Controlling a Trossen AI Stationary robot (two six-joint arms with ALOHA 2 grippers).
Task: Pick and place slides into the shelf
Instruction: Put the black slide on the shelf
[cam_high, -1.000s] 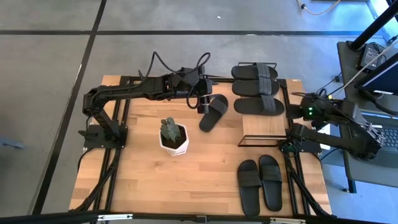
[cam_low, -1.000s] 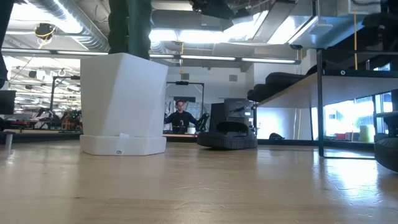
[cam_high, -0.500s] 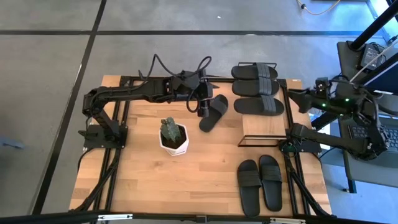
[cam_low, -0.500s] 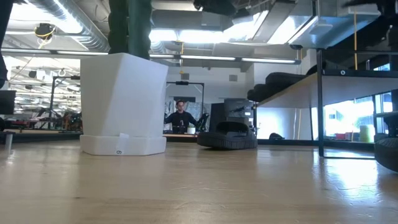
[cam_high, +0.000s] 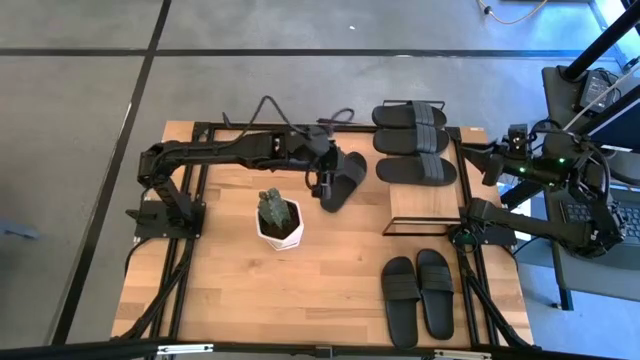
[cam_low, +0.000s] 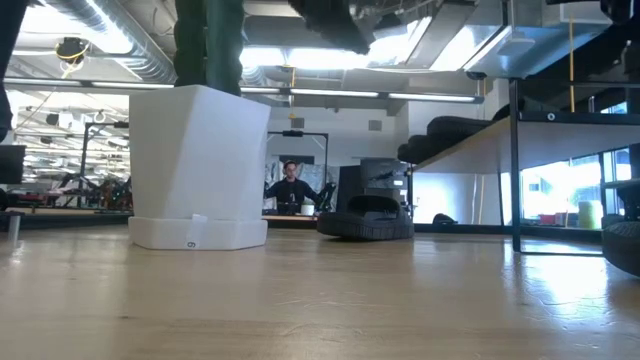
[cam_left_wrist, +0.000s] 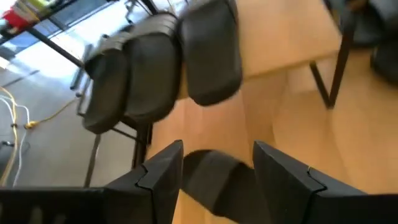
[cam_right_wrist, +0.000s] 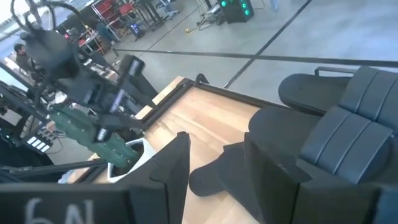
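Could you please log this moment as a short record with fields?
shelf: three slides side by side on its top board
loose slide: on the table left of the shelf, angled
pair: on the table in front of the shelf, side by side
left gripper: open, over the loose slide, fingers still well above it
right gripper: open, at the table's right edge beside the shelf, holding nothing
planter: upright, near the table's middle

A white plant pot (cam_high: 280, 224) stands mid-table, left of the shelf (cam_high: 420, 192). Bare tabletop (cam_high: 330, 285) lies open in front of it. Two slides (cam_high: 420, 293) block the near right corner; three more (cam_high: 412, 140) fill the shelf top.
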